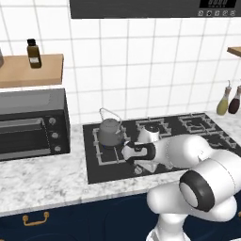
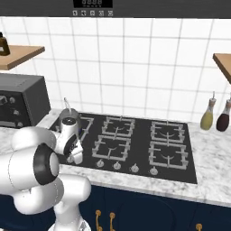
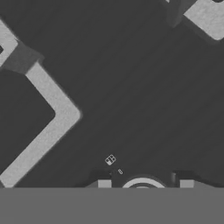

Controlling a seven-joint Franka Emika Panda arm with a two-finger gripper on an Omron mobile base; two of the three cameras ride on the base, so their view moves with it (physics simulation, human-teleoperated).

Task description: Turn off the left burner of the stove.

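The stove (image 1: 92,175) is a black cooktop set in the marble counter, with silver knobs (image 2: 117,166) along its front edge. The left burner (image 1: 101,153) is the leftmost grate, and a grey kettle (image 1: 110,132) stands on its rear part. My gripper (image 1: 135,167) points down at the stove's front left edge, just right of that grate and in front of the kettle (image 2: 69,120). In the hand view a round silver knob (image 3: 142,182) sits between my two fingertips (image 3: 104,184), which stand apart on either side with a small gap to the knob. Grey grate bars (image 3: 54,98) cross the black surface beyond.
A dark toaster oven (image 1: 33,124) stands on the counter left of the stove. Two bottles (image 2: 206,118) stand at the right by the wall. Wooden shelves (image 1: 28,70) hang at both sides, one holding a brown bottle (image 1: 33,54). A hood panel (image 1: 155,8) spans above.
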